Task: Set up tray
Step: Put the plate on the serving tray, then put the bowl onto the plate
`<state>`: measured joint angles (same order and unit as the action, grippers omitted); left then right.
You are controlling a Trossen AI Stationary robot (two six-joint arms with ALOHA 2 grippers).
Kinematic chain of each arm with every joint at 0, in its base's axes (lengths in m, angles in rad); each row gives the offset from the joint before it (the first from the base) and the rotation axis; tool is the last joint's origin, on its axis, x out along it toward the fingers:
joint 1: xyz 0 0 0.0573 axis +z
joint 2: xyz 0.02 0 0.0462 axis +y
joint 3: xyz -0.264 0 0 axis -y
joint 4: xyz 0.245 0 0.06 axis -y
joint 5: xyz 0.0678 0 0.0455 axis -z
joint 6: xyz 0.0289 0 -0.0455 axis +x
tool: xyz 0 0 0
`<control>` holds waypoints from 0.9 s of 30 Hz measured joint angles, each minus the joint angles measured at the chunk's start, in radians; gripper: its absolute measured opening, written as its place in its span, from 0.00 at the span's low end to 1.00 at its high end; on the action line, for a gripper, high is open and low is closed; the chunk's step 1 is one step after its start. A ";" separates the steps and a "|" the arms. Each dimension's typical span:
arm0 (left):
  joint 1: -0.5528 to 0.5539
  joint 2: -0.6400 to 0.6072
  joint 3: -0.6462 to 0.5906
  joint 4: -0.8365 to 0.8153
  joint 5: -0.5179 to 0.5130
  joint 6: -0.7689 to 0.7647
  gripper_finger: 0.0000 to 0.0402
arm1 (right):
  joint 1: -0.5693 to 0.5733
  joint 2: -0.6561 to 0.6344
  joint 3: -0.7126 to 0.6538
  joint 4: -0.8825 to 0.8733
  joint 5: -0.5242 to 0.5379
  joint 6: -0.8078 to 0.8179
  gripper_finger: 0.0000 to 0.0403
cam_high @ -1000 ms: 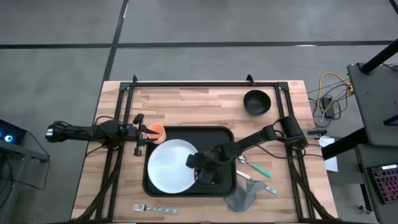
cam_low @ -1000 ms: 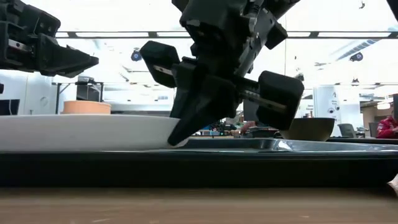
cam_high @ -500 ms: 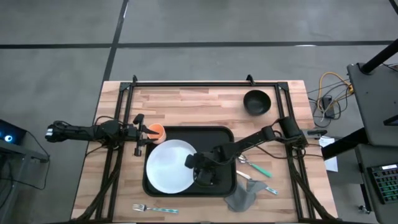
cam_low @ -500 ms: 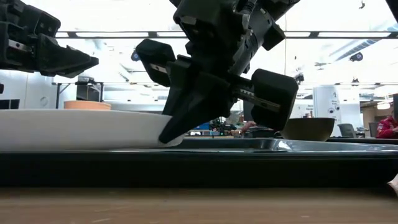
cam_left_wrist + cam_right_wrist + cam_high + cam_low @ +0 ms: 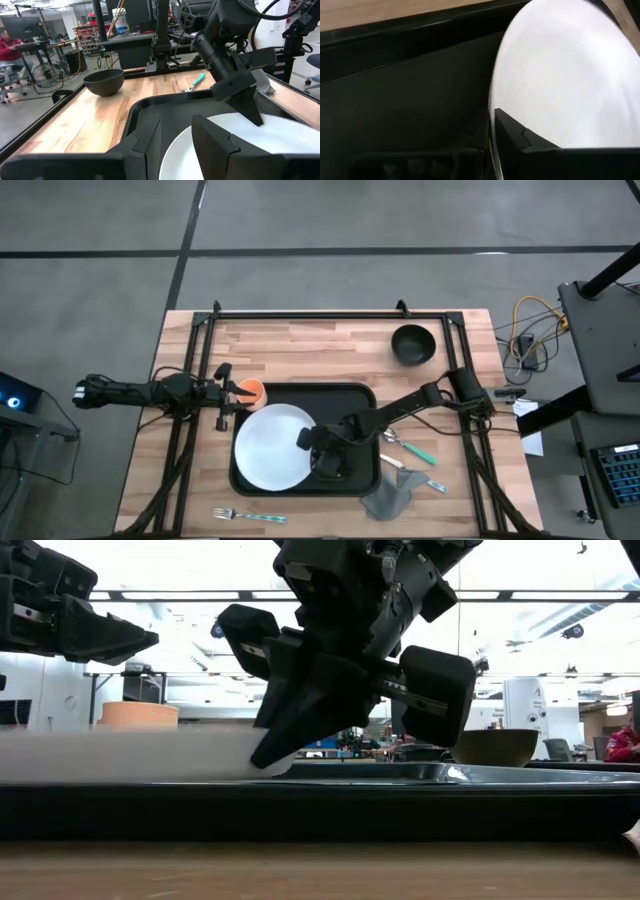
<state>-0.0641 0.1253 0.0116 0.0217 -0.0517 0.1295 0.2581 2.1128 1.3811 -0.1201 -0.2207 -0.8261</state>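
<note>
A white plate (image 5: 270, 446) lies in the left half of the black tray (image 5: 345, 392) in the middle of the table. My right gripper (image 5: 316, 450) reaches in from the table's right and is shut on the plate's right rim. In the low view the plate (image 5: 120, 755) shows as a smeared white band just above the tray's rim (image 5: 420, 795). My left gripper (image 5: 222, 396) waits open over the table's left side, level, next to an orange cup (image 5: 252, 391). My right gripper pinches the plate's right rim (image 5: 493, 107) between its two fingers, one finger (image 5: 520, 140) on the plate's upper face, the other below the rim. The fingers slant down from the table's right (image 5: 268, 755). The plate stays about level over the tray's floor.
A black bowl (image 5: 413, 343) stands at the far right. Right of the tray lie teal-handled utensils (image 5: 417, 450) and a grey napkin (image 5: 390, 498). A fork (image 5: 248, 517) lies near the front edge. A black frame (image 5: 300, 313) runs around the table.
My right gripper has rolled slightly while keeping its hold on the rim. The plate has stirred with it: it slid slightly left, and it now shows smeared and lower in the low view.
</note>
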 joint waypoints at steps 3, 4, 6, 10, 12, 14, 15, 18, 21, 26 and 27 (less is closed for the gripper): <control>0.000 0.000 0.000 0.000 0.000 0.000 0.23 | 0.000 0.000 0.000 0.002 -0.001 0.020 0.09; 0.000 0.000 0.000 0.000 0.000 0.000 0.23 | 0.000 0.000 0.000 0.004 -0.001 0.024 0.11; 0.000 0.000 0.000 0.000 0.000 0.000 0.23 | 0.000 0.000 0.000 0.007 -0.001 0.033 0.15; 0.000 0.000 0.000 0.000 0.000 0.000 0.23 | 0.000 -0.001 0.000 0.015 0.000 0.037 0.23; 0.000 0.000 0.000 0.000 0.000 0.000 0.23 | 0.000 -0.002 0.000 0.014 0.002 0.054 0.26; 0.000 0.000 0.000 0.000 0.000 0.000 0.23 | 0.000 -0.006 0.000 0.014 0.003 0.075 0.29; 0.000 0.000 0.000 0.000 0.000 0.000 0.23 | 0.000 -0.008 0.000 0.013 0.003 0.085 0.30; 0.000 0.000 0.000 0.000 0.000 0.000 0.23 | 0.000 -0.016 0.000 -0.008 0.010 0.094 0.32; 0.000 0.000 0.000 0.000 0.000 0.000 0.23 | 0.000 -0.032 0.000 -0.032 0.037 0.122 0.34; 0.000 0.000 0.000 0.000 0.000 0.000 0.23 | 0.000 -0.086 0.000 -0.123 0.144 0.199 0.34; 0.000 -0.001 0.000 0.000 0.001 0.000 0.23 | 0.000 -0.098 0.000 -0.152 0.162 0.213 0.33</control>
<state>-0.0639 0.1246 0.0116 0.0216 -0.0506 0.1295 0.2577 2.0148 1.3808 -0.2720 -0.0588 -0.6130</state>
